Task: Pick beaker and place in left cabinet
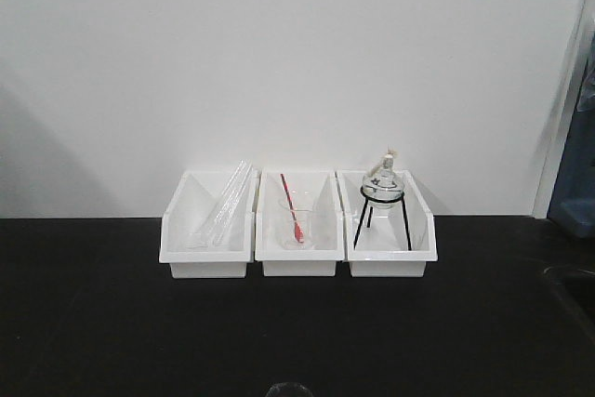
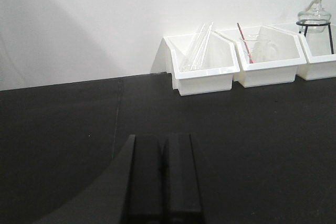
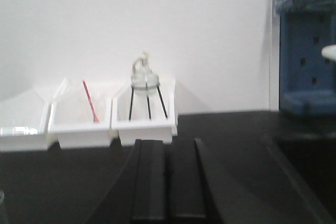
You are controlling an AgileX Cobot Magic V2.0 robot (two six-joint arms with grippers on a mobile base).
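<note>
Rim of the beaker (image 1: 286,389) only: a faint clear arc at the bottom edge of the exterior front view, roughly centred, on the black countertop (image 1: 112,323). The arc reads as a mouth facing up, so the long axis looks vertical, but the body is cut off by the frame edge and any tilt or spout direction cannot be told. It sits well apart from the row of white bins (image 1: 206,262) against the white wall (image 1: 297,44), on the near side of them. Left gripper (image 2: 164,140): the two black fingers (image 2: 147,177) lie pressed side by side with only a thin seam between them, nothing held, poised above bare countertop. Right gripper (image 3: 168,142): same condition, fingers closed against each other, nothing in its grasp, pointing toward the rightmost bin. No view shows the beaker together with either gripper, so its place relative to them cannot be read directly. A faint clear glint at the lower-left corner of the right wrist view, left of the right gripper, is too slight to identify. Bin contents, left to right: glass rods (image 1: 226,200) leaning; a second beaker (image 1: 296,225) upright with a red stick (image 1: 293,211) in it; a round flask (image 1: 383,181) seated on a black tripod (image 1: 364,220). A blue fixture (image 3: 307,66) with small holes stands at the right.
</note>
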